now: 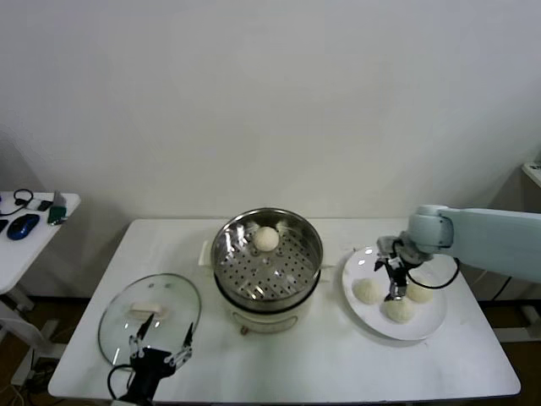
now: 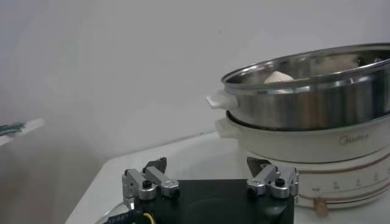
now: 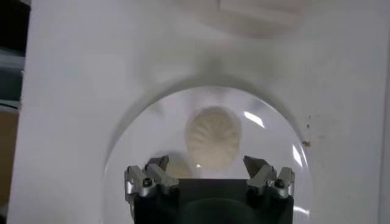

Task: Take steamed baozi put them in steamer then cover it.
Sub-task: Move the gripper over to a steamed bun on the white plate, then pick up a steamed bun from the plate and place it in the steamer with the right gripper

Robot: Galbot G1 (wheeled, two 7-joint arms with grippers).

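From where I stand, the steamer [image 1: 267,271] sits near the middle of the white table [image 1: 338,355], a shiny steel pot on a white base, and one baozi [image 1: 266,238] already lies on its perforated tray toward the far side. To the robot's right is a flat white plate [image 1: 431,326] with three more baozi [image 1: 368,291] on it, grouped close together. The right gripper [image 1: 394,283] hangs directly over that plate with its jaws spread wide and nothing between them; in the right wrist view the gripper [image 3: 207,173] frames one ridged bun [image 3: 212,137] lying below and just ahead of the fingertips, apart from them. On the robot's left the cover [image 1: 150,316], a clear glass lid with a cream handle, lies flat on the table just beside the steamer. The left gripper [image 1: 161,347] waits at the near table edge over the lid's near rim, jaws likewise spread and empty. In the left wrist view that gripper [image 2: 210,176] faces the steamer [image 2: 311,97]. A side table [image 1: 34,228] stands off to the left with small items on it.
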